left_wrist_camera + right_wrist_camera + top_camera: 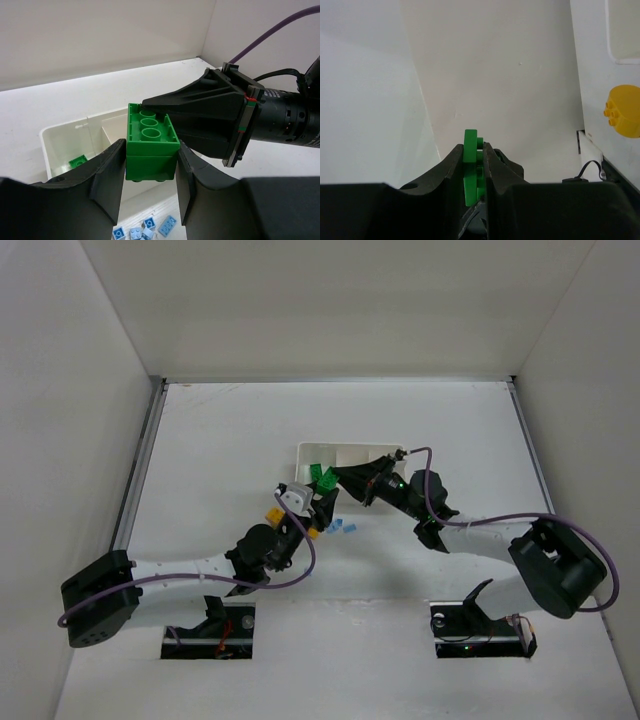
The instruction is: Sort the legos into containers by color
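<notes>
A green brick (151, 147) hangs studs-down by the white tray (50, 137) holding a small green piece (77, 161); blue bricks (142, 232) lie outside.

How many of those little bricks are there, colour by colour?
Green bricks: 2, one held by both grippers, one in the tray
Yellow bricks: 2
Blue bricks: at least 4
Total: at least 8

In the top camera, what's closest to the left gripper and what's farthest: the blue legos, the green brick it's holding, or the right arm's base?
1. Green brick: held in the left gripper.
2. Blue legos: on the table close by, toward the bases.
3. Right arm's base: far off, bottom right.
</notes>
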